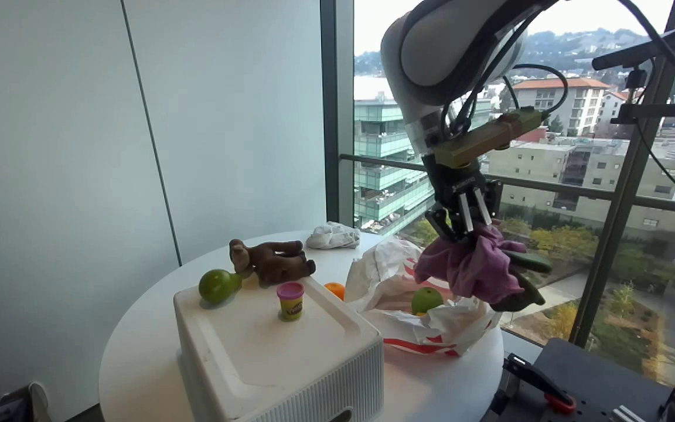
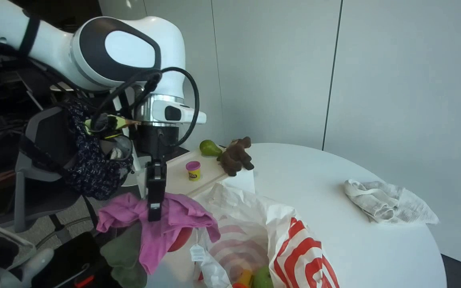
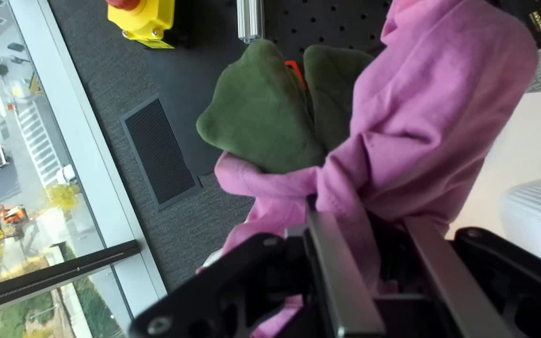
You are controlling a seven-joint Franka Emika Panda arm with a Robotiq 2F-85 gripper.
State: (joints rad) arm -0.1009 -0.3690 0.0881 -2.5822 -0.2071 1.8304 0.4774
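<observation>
My gripper [image 1: 478, 227] is shut on a soft bundle of pink cloth [image 1: 481, 266], held in the air at the table's edge. In the wrist view a fold of the pink cloth [image 3: 421, 108] runs between the two metal-faced fingers [image 3: 338, 272]. Soft dark green flaps [image 3: 261, 108] hang from the bundle; whether they are part of the same piece I cannot tell. Beneath the cloth in an exterior view are a red rounded patch [image 2: 180, 239] and a small white tag [image 2: 197, 253]. Beside and below the bundle sits a white plastic bag [image 1: 372, 275] with red stripes, its mouth open.
In the bag lie a green fruit [image 1: 426, 299] and an orange-yellow item [image 2: 244, 279]. A white box [image 1: 255, 363] carries a Play-Doh tub [image 1: 290, 302], a green pear [image 1: 217, 286] and a brown plush animal [image 1: 273, 261]. An orange [image 1: 335, 289] and crumpled white cloth [image 2: 388, 202] are behind.
</observation>
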